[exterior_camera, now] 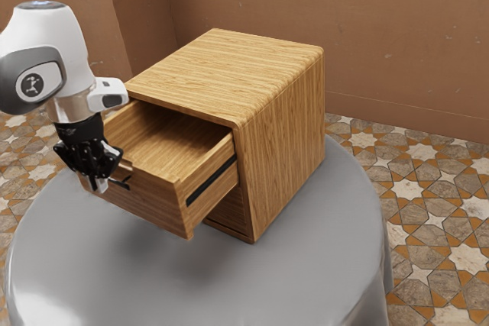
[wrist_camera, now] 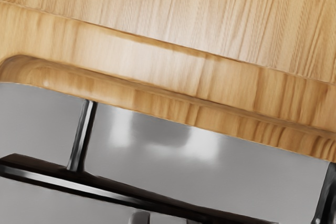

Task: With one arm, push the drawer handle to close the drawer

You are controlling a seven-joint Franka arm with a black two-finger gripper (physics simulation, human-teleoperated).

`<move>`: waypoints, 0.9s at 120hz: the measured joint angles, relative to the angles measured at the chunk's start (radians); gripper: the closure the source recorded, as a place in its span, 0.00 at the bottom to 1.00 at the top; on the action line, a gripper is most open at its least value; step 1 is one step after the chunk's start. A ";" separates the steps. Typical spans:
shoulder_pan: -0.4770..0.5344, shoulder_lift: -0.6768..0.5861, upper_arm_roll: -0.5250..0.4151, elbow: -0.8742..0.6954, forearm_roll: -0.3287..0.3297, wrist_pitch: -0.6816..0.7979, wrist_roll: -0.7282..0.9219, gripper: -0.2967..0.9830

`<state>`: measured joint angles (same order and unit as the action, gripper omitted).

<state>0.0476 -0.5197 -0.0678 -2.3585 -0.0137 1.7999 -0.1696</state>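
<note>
In the exterior view, my black gripper point(exterior_camera: 99, 182) points down at the front of the pulled-out wooden drawer point(exterior_camera: 145, 202), close beside its dark handle point(exterior_camera: 122, 183). How far its jaws stand apart is hard to make out, and part of the handle is hidden behind it. The wrist view has the drawer's front panel point(wrist_camera: 157, 90) running across at a slant, with the black handle bar point(wrist_camera: 113, 190) standing off from it on a thin post. Whether the gripper touches the handle, I cannot tell.
The wooden cabinet point(exterior_camera: 283, 135) stands on a round table with a grey cloth point(exterior_camera: 306, 280). Its drawer sticks out well past the cabinet's front, over the table. Brown walls point(exterior_camera: 382, 28) and a patterned tile floor point(exterior_camera: 443, 227) lie behind and around.
</note>
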 joint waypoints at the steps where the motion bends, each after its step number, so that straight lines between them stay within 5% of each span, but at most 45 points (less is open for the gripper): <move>1: 0.000 0.004 0.000 0.003 0.000 0.001 0.000 0.77; 108: 0.000 0.352 -0.013 0.308 0.014 0.066 0.000 0.77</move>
<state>0.0472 -0.1674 -0.0812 -2.0506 0.0001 1.8661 -0.1694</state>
